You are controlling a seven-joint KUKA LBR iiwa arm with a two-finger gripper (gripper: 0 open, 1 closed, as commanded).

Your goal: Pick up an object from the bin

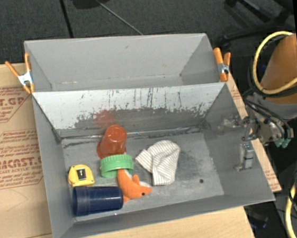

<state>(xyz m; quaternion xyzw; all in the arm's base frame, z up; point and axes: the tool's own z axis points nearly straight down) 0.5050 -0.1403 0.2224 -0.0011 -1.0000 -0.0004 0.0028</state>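
The tool (245,158) hangs at the right of the frame, over the sloping right wall of the grey bin (131,64), with the arm (280,68) coming in behind it from the right edge. Whether the tool is spread or pressed together, I cannot tell from this angle.

Every loose thing sits on the bin floor, left of centre in the frame and well apart from the tool. Nearest to the tool is a white striped cloth (160,161), crumpled on the middle of the floor. Just left of it lies a green round lid (115,165), with a rounded red thing (112,140) touching it on the upper side. Below the lid, an orange toy (132,187) points toward the lower right. At the lower left corner of the floor a dark blue cup (96,199) lies on its side, with the orange toy against its right end. A yellow tape measure (80,175) sits just above the cup, beside the green lid.
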